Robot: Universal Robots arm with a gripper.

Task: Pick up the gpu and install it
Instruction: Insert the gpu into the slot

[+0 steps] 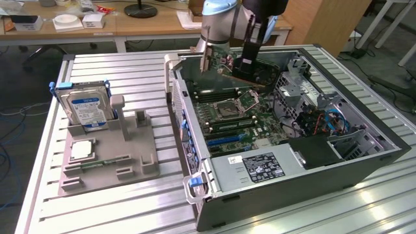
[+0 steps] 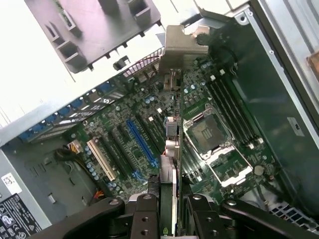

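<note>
Hanging above the open computer case (image 1: pixel 312 190), the gpu (image 1: pixel 227 73) is being gripped by the gripper (image 1: pixel 246 66), its jaws closed narrowly on the card. In the wrist view it is being held edge-on over the motherboard (image 2: pixel 124 144), between the blue slot (image 2: pixel 142 144) and the processor socket (image 2: pixel 207 132).

No wording can be made out letter for letter. The hard drive (image 1: pixel 83 95) standing in the grey holder (image 1: pixel 133 148) carries a blue and white label (image 1: pixel 89 112) whose print is too small to read. The power supply (image 1: pixel 227 179) in the computer case (image 1: pixel 367 163) bears a black label (image 1: pixel 265 165) with white lines of print and round marks, and a small white sticker (image 1: pixel 234 160) beside it, both equally unreadable.
</note>
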